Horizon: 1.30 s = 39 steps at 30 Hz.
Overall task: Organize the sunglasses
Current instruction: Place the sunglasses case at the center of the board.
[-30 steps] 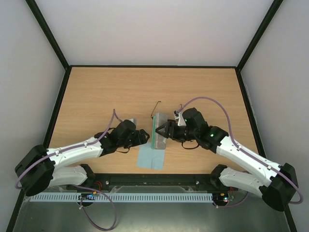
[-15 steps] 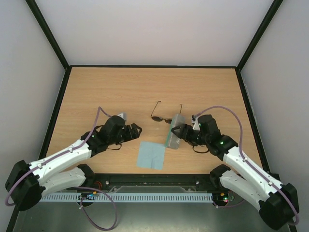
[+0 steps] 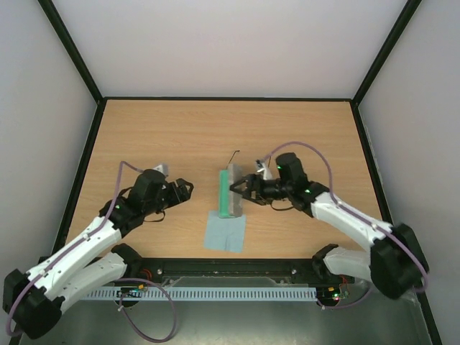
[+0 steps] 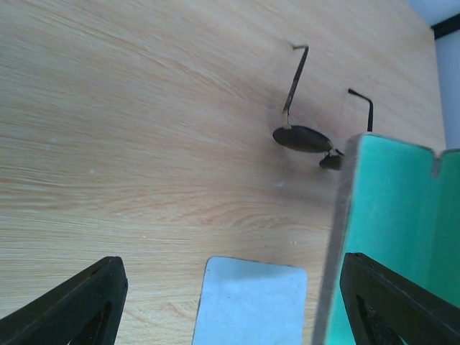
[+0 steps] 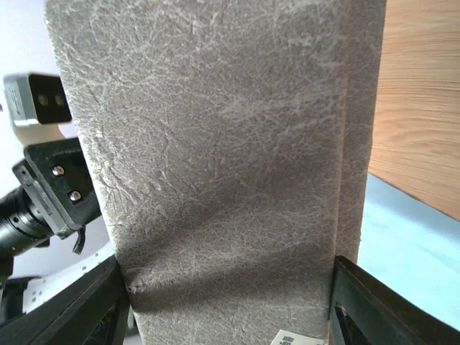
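- In the left wrist view, we see the sunglasses (image 4: 302, 138) lying on the wooden table (image 4: 129, 129) in the upper right of the frame. Both temple arms are unfolded and point toward the top edge.
- They sit just beside the grey case (image 4: 388, 215). One lens is partly hidden behind the case's edge, so we cannot tell whether they touch.
- In the top view, only one thin temple arm shows, just above the case near the middle of the frame.
- The case is held open above the table, its green lining facing the left side of the top view.
- The right gripper (image 3: 236, 188) is clamped on the case. In its wrist view, the grey textured shell fills the whole gap between the two fingers.
- The left gripper (image 3: 184, 190) is released, its fingers spread wide with nothing between them. It sits left of the case and apart from it.
- A blue cloth (image 3: 224, 231) lies flat just below the case in the top view.
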Available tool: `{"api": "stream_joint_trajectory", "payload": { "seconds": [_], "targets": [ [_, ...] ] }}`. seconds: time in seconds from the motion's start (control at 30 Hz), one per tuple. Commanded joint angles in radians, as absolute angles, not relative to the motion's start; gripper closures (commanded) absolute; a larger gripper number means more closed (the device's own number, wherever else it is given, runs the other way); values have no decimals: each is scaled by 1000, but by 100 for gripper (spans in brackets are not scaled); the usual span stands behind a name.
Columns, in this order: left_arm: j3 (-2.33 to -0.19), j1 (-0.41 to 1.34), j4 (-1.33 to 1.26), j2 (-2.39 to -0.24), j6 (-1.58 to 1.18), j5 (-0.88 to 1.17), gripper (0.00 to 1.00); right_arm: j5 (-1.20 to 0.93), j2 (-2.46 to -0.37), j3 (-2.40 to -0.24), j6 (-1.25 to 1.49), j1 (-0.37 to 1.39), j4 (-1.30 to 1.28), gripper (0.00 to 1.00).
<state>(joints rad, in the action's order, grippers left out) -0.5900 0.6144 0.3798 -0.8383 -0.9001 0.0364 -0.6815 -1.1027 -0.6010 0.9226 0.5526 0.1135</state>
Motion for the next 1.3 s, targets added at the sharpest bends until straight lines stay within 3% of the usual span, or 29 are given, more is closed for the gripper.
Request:
{"api": "stream_joint_trajectory", "payload": {
  "seconds": [0.0,0.23,0.47,0.9,1.27],
  "targets": [
    [-585,557,473,-768,-873,33,16,-782,-1313,-734,878,653,255,73],
    [-562,488,542,-681,-866,25,16,-785,-1674,-974,861,732,319,73],
    [-570,467,572,-648,-869,16,16,-797,-1899,-1155,832,767,287,71],
    [-574,462,569,-661,-867,17,16,-780,-2056,-1303,697,766,105,50],
    [-567,462,563,-661,-867,20,16,-750,-2067,-1352,607,766,-10,25]
  ]
}}
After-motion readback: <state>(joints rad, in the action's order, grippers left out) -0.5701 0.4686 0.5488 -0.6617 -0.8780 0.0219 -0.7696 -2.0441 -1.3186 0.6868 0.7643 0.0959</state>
